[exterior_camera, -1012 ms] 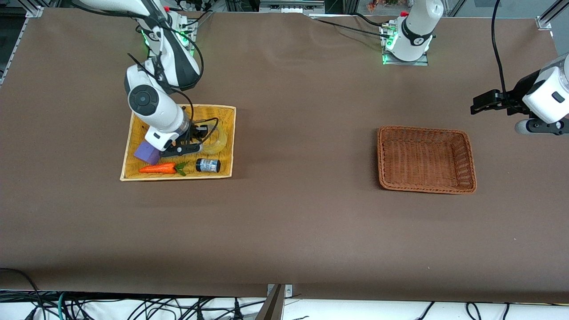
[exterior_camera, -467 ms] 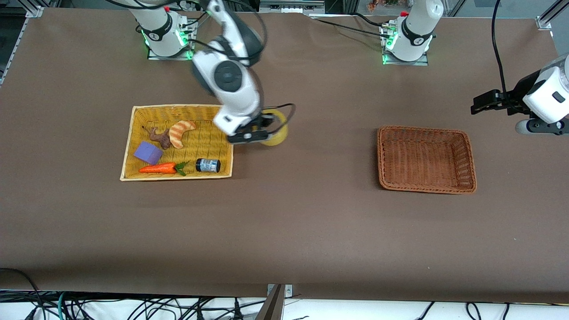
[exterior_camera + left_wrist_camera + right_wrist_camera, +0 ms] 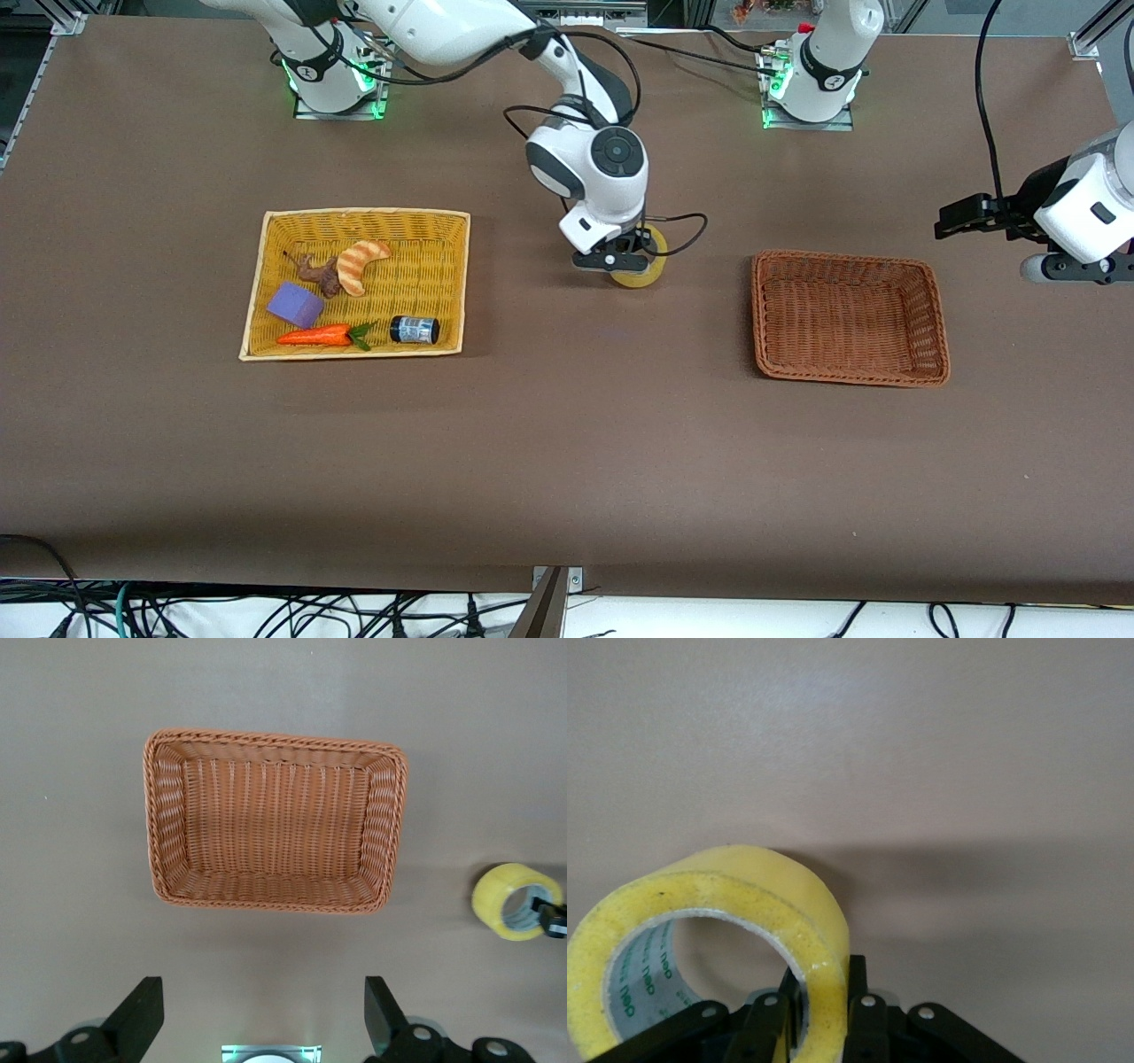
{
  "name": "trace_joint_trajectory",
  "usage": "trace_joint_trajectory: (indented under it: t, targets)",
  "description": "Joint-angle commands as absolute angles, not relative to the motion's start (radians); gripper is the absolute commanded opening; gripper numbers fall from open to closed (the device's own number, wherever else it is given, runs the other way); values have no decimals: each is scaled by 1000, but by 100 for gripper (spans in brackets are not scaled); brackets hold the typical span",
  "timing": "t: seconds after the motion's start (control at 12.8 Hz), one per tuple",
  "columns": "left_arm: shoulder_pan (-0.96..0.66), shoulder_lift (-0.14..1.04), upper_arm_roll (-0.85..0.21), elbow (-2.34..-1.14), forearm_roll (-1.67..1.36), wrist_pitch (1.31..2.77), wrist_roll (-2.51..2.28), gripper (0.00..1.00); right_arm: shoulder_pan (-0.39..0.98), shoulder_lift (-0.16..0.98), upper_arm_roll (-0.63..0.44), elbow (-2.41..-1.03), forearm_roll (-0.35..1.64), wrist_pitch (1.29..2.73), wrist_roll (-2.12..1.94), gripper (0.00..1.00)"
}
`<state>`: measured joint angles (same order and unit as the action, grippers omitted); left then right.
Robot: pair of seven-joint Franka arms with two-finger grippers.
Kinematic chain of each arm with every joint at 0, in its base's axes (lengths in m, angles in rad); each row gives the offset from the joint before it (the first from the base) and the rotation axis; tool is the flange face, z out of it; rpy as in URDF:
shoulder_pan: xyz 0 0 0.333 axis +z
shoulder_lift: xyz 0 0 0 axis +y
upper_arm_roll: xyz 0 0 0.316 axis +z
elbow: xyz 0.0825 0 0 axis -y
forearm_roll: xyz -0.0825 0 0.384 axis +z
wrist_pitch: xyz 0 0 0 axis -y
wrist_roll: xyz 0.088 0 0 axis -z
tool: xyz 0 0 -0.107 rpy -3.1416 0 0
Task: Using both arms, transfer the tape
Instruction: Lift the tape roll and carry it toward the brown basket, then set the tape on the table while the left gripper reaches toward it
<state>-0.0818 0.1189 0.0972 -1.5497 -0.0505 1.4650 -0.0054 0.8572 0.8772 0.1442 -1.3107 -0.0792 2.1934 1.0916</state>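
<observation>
My right gripper [image 3: 623,260] is shut on the wall of the tape [image 3: 641,272], a yellowish ring-shaped roll, and holds it over the bare table between the two baskets. In the right wrist view the tape [image 3: 735,904] is held roughly flat with its wall pinched between the fingers [image 3: 858,992]. The tape also shows small in the left wrist view [image 3: 514,900]. My left gripper [image 3: 952,215] is open and empty in the air at the left arm's end of the table, over the table beside the brown wicker basket [image 3: 849,316]. The left arm waits.
A yellow wicker tray [image 3: 447,230] toward the right arm's end holds a croissant [image 3: 361,263], a brown piece, a purple block [image 3: 296,304], a toy carrot [image 3: 321,336] and a small black jar [image 3: 415,330]. The brown basket [image 3: 275,819] holds nothing.
My right gripper has lifted the tape out of the yellow tray and carried it toward the brown basket. The left arm has barely moved.
</observation>
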Motion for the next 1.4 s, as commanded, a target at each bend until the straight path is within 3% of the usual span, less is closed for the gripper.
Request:
trace_joint_trajectory:
  t: [0.0,0.08,0.16,0.23,0.39,0.62,0.93,1.17,1.32]
  targets:
    - [-78,127,97,-1528,-57,1471,20,100,871,911,126,-1249,-94,2197,1129,1]
    - [-74,144,97,-1528,-64,1483,20,100,871,913,126,-1250,-94,2197,1135,25]
    - [-71,164,97,-1528,-67,1486,21,100,867,911,126,-1250,-94,2197,1134,64]
    - [-84,202,97,-1526,-57,1486,15,100,861,905,126,-1249,-92,2194,1129,81]
    - [-103,261,94,-1526,-58,1499,9,100,822,858,124,-1252,-83,2159,1115,95]
    - [-130,351,72,-1551,-80,1615,-1,100,714,688,124,-1331,-71,2038,932,99]
    - [-130,419,-87,-1610,-81,1788,-249,100,540,416,126,-1582,-51,2008,614,99]
    - [-115,419,-242,-1785,-71,2058,-423,100,367,197,127,-1762,43,1916,332,99]
    - [-115,419,-299,-1853,-64,2140,-515,100,241,126,127,-1787,61,1814,116,99]
